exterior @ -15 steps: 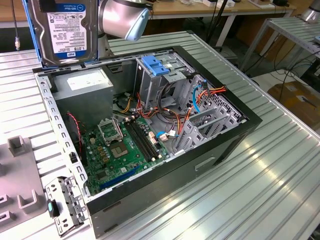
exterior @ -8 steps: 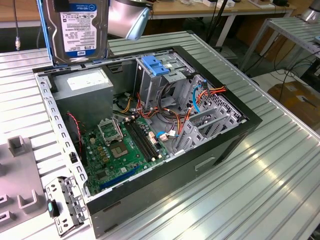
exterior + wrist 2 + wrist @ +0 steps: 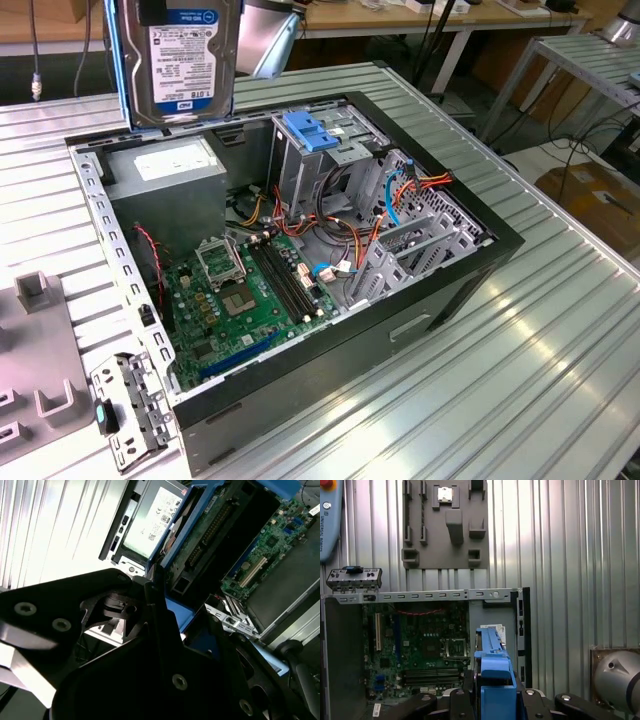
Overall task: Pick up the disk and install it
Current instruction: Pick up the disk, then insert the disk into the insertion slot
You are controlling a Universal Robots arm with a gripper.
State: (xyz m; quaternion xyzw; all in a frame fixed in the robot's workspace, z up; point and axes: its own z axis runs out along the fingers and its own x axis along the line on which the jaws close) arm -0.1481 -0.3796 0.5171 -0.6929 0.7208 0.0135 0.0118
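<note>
Disk [image 3: 185, 60] held upright above the open case [image 3: 470, 270].
Gripper [image 3: 495, 705] jaws grasp its bright blue carrier [image 3: 495, 670]; the dark drive with 1 white label hangs over the power supply [image 3: 165, 170] by the case's corner.

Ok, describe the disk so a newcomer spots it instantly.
Find the open computer case on the ribbed metal table. Over its grey power supply the disk hangs upright. Unlike the cage's blue latch, it is a flat drive, airborne, blue-edged.
</note>
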